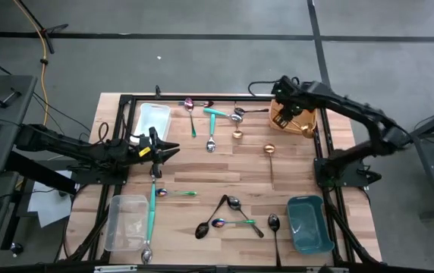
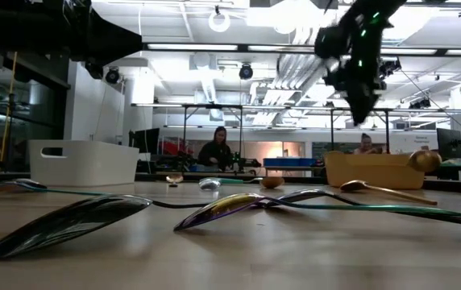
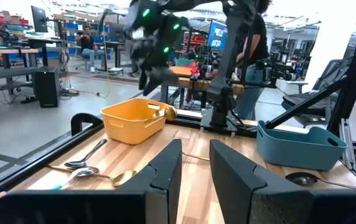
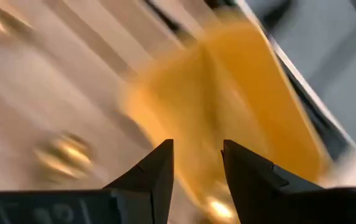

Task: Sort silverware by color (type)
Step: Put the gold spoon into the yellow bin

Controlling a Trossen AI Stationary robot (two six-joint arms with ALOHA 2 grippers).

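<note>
Your wooden table [image 1: 293,171] carries four bins: white bin [image 1: 152,120] at 11 o'clock, yellow bin [image 1: 297,120] at 1, teal bin [image 1: 309,224] at 5, clear bin [image 1: 125,221] at 7. Silverware [image 1: 228,208] lies scattered between them.

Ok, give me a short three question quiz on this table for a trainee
1. True or false: the right gripper hangs over the yellow bin.
2. Which bin holds a gold spoon? A) white B) clear C) yellow D) teal
3. Fill in: both grippers are open and hold ____.

Key: 1 true; 2 C; 3 nothing. The left gripper waits at the table's left side.
</note>
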